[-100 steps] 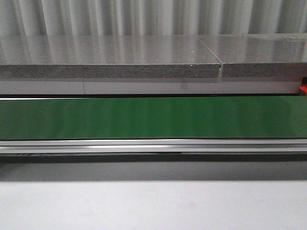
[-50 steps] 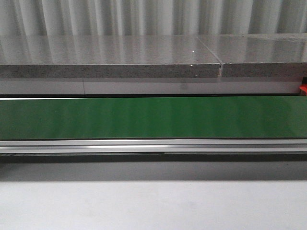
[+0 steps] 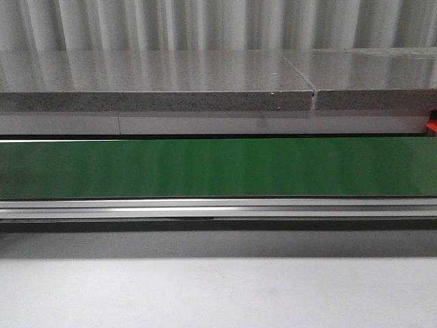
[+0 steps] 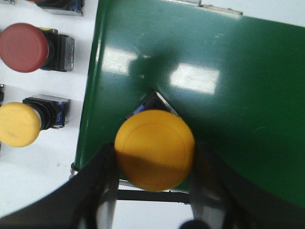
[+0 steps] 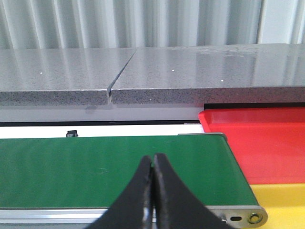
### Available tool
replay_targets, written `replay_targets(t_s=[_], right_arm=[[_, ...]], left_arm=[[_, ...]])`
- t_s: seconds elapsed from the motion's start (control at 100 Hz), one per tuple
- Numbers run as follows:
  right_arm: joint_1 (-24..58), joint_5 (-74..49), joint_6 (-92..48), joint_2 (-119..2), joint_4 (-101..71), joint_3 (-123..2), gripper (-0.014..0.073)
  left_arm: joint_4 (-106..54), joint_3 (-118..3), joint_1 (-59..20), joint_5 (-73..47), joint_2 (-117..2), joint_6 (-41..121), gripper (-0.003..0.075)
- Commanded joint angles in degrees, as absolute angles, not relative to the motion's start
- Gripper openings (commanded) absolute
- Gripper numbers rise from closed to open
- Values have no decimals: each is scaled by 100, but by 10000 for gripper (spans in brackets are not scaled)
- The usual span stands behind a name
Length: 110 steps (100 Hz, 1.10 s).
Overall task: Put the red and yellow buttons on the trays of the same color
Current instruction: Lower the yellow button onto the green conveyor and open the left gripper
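In the left wrist view a yellow button (image 4: 155, 149) sits between the fingers of my left gripper (image 4: 153, 151), over the near edge of the green belt (image 4: 238, 95). Both fingers press against its cap, and its dark base shows behind it. A red button (image 4: 24, 46) and a second yellow button (image 4: 18, 124) lie on the white surface beside the belt. In the right wrist view my right gripper (image 5: 153, 160) is shut and empty above the belt end. The red tray (image 5: 262, 138) and yellow tray (image 5: 281, 202) lie just past that end. Neither gripper shows in the front view.
The green belt (image 3: 218, 167) runs across the front view with a metal rail (image 3: 218, 208) along its near side. A grey stone shelf (image 3: 157, 82) stands behind it. Part of another button (image 4: 57, 4) shows at the edge of the left wrist view.
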<state>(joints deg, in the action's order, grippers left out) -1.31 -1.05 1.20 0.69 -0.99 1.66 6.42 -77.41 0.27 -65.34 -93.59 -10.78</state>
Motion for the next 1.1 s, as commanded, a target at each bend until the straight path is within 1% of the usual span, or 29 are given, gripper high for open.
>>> replay_targets(t_s=[0.0, 0.07, 0.16, 0.19, 0.21, 0.23, 0.25, 0.26, 0.28, 0.31, 0.36, 0.41, 0.56, 0.84, 1.01, 1.09], right_arm=[[-135, 344, 114, 120, -41, 71, -69], [-135, 344, 114, 120, -41, 71, -69], [-135, 344, 114, 120, -41, 71, -69], [-135, 344, 114, 120, -41, 71, -69], [-135, 344, 114, 120, -41, 71, -69], [-135, 344, 114, 120, -41, 71, -69], [-135, 344, 114, 120, -41, 71, -69], [-135, 344, 114, 120, -41, 71, -69], [-135, 344, 114, 120, -41, 71, -69], [-135, 344, 114, 120, -41, 71, -69], [-135, 344, 114, 120, -41, 71, -69], [-135, 344, 114, 120, -41, 71, -69], [-135, 344, 114, 120, -41, 71, -69], [-135, 344, 114, 120, -41, 71, -69], [-135, 344, 114, 120, -41, 71, -69], [-135, 344, 114, 120, -41, 71, -69]], left_arm=[[644, -7930, -18, -6549, -9250, -1008, -18], [642, -7930, -18, -6591, -9291, -976, 18], [642, -7930, -46, -6601, -9289, -881, 139], [632, -7930, -47, -6601, -9289, -822, 206], [632, -7930, -47, -6601, -9289, -797, 236], [632, -7930, -59, -6601, -9289, -796, 299], [632, -7930, -71, -6601, -9289, -796, 333], [632, -7930, -71, -6602, -9289, -784, 366], [632, -7930, -71, -6602, -9289, -783, 398], [632, -7930, -83, -6602, -9289, -771, 472], [632, -7930, -108, -6628, -9289, -727, 551], [613, -7930, -118, -6629, -9289, -646, 569], [603, -8137, -300, -6783, -9289, -534, 564], [603, -9361, -753, -7147, -9289, -501, 564], [748, -9441, -698, -7221, -9057, -501, 564], [797, -9388, -550, -7259, -8915, -501, 564]])
